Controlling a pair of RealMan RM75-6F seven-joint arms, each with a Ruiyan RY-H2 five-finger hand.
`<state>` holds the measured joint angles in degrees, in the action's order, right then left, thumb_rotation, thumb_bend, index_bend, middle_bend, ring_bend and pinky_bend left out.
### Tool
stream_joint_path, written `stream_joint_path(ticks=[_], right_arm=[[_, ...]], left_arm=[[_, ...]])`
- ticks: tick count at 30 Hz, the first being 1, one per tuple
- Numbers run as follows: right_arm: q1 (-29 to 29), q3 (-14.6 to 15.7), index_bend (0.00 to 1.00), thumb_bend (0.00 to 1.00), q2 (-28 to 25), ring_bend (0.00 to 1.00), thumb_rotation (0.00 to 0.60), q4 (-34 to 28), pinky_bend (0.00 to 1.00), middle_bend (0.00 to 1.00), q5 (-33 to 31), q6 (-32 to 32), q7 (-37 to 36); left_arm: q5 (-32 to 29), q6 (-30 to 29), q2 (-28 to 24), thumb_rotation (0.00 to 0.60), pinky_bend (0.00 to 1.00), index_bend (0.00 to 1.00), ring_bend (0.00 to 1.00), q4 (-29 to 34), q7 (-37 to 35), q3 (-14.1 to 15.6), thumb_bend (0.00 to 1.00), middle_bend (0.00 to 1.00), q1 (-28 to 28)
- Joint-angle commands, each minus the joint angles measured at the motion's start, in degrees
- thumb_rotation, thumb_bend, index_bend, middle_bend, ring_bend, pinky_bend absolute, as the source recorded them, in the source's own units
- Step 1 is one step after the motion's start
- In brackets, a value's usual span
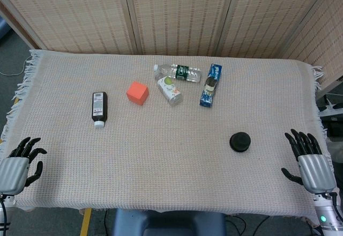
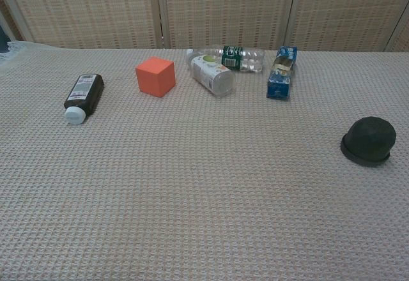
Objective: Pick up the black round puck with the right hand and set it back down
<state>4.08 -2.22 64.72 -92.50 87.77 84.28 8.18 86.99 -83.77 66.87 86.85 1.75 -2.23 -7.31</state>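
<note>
The black round puck [image 1: 240,141] lies flat on the woven cloth at the front right of the table; the chest view shows the same puck [image 2: 368,140] at its right edge. My right hand [image 1: 309,162] hovers above the table's front right corner, to the right of the puck and apart from it, fingers spread and holding nothing. My left hand [image 1: 20,161] hovers above the front left corner, fingers apart and empty. Neither hand shows in the chest view.
At the back of the cloth lie a dark bottle with a white cap [image 1: 99,108], an orange cube [image 1: 137,93], two clear bottles [image 1: 169,90] [image 1: 178,72] and a blue packet [image 1: 211,85]. A folding screen [image 1: 177,10] stands behind the table.
</note>
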Motion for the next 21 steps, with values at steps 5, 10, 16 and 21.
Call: stream_joint_path(ticks=[5,10,16,21], right_arm=[[0.2,-1.5,0.0,0.12,0.5,0.0,0.6,0.2,0.02,0.0,-2.2,0.4,1.8],[1.7,-3.6,0.0,0.12,0.9,0.0,0.6,0.4,0.02,0.0,-4.0,-0.7,2.1],[6.9,-6.8,0.0,0.12,-2.1,0.0,0.6,-4.4,0.03,0.0,-12.8,-10.9,5.5],[10.2,-8.3,0.0,0.12,-2.8,0.0,0.6,-6.3,0.04,0.0,-18.8,-16.5,9.8]], left_arm=[[-0.5,-1.0,0.5,0.6,0.27,0.37,0.08,0.0,1.5,-0.3,0.54,0.14,0.5],[-1.2,-1.4,0.6,0.6,0.27,0.38,0.08,0.3,2.3,-0.7,0.54,0.15,0.7],[-2.1,-2.0,0.6,0.6,0.27,0.38,0.08,0.2,2.4,-1.3,0.54,0.17,1.0],[-2.7,-2.3,0.4,0.6,0.27,0.38,0.08,0.8,3.0,-1.5,0.54,0.17,1.4]])
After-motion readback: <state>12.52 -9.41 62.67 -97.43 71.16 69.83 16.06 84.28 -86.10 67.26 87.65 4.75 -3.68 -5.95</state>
